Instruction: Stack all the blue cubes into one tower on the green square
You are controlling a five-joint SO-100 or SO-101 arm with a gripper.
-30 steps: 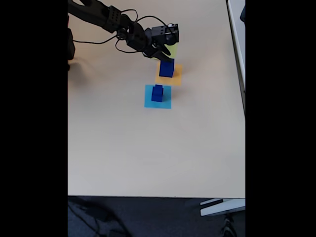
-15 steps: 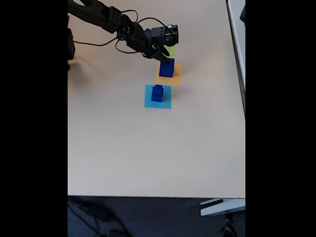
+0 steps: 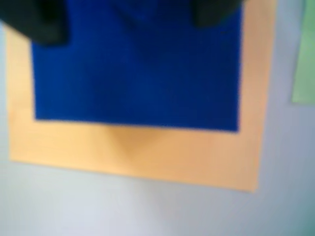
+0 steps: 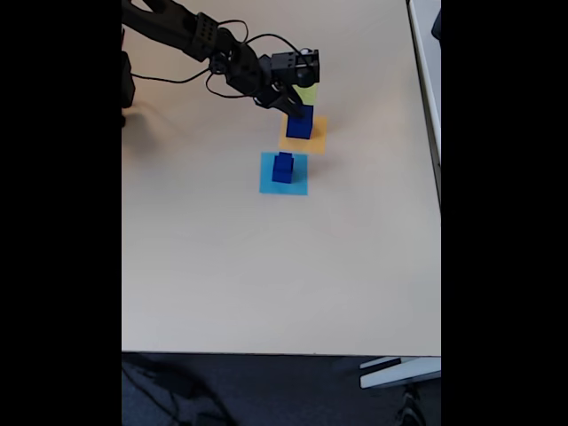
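A large blue cube point(image 3: 138, 73) rests on the orange square point(image 3: 142, 152) and takes up most of the wrist view. My gripper point(image 3: 125, 19) is open, with one dark fingertip point(image 3: 34, 19) at the cube's top left corner and the other at its top right. In the fixed view the gripper point(image 4: 297, 106) sits low over this cube point(image 4: 299, 124). A sliver of the green square point(image 3: 305, 59) shows at the wrist view's right edge. In the fixed view the green square point(image 4: 308, 92) lies just beyond the gripper. A smaller blue cube pile point(image 4: 283, 167) stands on the light-blue square point(image 4: 269, 182).
The black arm point(image 4: 195, 35) reaches in from the top left with loose cables. The beige table point(image 4: 266, 275) stretches wide toward its front edge. Another table edge point(image 4: 426, 53) runs along the right.
The gripper has come down a little over the large blue cube, so less of the cube's top shows in the fixed view. The cubes and squares have not moved.
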